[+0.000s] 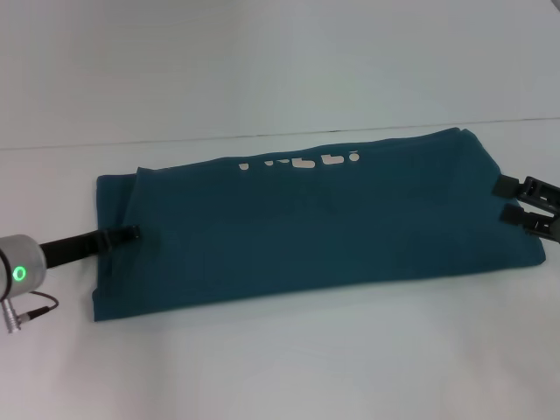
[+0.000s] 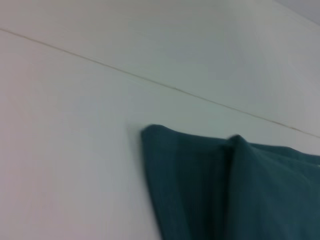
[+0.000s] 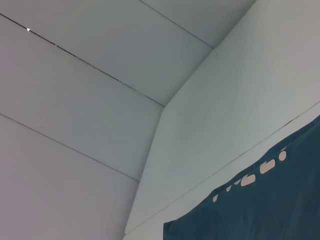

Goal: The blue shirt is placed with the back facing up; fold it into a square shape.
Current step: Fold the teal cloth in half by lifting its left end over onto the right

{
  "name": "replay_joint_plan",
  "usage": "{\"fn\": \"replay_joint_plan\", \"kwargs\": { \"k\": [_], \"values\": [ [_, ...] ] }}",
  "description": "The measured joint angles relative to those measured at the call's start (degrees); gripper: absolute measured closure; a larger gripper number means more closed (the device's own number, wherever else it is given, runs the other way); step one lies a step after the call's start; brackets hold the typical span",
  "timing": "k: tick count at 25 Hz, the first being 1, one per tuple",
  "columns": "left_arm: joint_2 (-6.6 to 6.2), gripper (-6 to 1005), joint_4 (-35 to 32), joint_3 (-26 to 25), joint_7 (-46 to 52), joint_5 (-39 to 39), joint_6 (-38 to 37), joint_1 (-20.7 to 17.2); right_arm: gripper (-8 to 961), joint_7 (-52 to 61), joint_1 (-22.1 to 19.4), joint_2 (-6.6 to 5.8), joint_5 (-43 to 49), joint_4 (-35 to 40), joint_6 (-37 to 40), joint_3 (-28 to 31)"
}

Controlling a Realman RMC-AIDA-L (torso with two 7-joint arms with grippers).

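The blue shirt (image 1: 306, 227) lies flat on the white table as a long folded band running left to right. Bits of pale lettering (image 1: 302, 163) peek out along its far edge. My left gripper (image 1: 129, 234) reaches in low over the shirt's left edge. My right gripper (image 1: 510, 200) sits at the shirt's right edge, open, its two dark fingers spread apart over the fabric. The left wrist view shows a folded corner of the shirt (image 2: 240, 190). Another corner of the shirt (image 3: 280, 210) shows in the right wrist view, with the lettering (image 3: 255, 175).
The white table (image 1: 306, 367) stretches bare in front of the shirt. It meets a white wall (image 1: 262, 61) just behind the shirt. My left arm's grey wrist with a green light (image 1: 19, 271) is at the left edge.
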State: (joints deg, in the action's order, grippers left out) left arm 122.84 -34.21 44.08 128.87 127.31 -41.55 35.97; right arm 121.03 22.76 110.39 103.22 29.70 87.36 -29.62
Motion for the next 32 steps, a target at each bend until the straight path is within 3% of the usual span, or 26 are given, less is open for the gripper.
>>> {"fn": "replay_joint_plan", "kwargs": {
  "k": [3,15,21,27,32],
  "values": [
    [0.88,227,-0.2,1.1,0.0,-0.3,-1.8,0.4,7,0.0,-0.1,0.00,0.0,0.0,0.0,0.0],
    [1.13,347,-1.4,3.4,0.7,-0.6,-4.8,2.1,7,0.0,-0.5,0.03,-0.2,0.0,0.5,1.0],
    [1.03,583,-1.6,3.4,0.7,-0.4,-4.9,2.3,6,0.0,-0.8,0.09,-0.2,0.0,0.5,1.5],
    [1.00,731,-1.8,3.3,0.4,-0.8,-5.3,2.1,6,0.0,-0.8,0.23,-0.2,0.0,0.5,1.8],
    [0.99,843,-4.7,2.9,0.5,-0.8,-10.3,1.7,6,0.0,-0.8,0.34,-0.2,0.0,0.5,2.3]
  ]
}}
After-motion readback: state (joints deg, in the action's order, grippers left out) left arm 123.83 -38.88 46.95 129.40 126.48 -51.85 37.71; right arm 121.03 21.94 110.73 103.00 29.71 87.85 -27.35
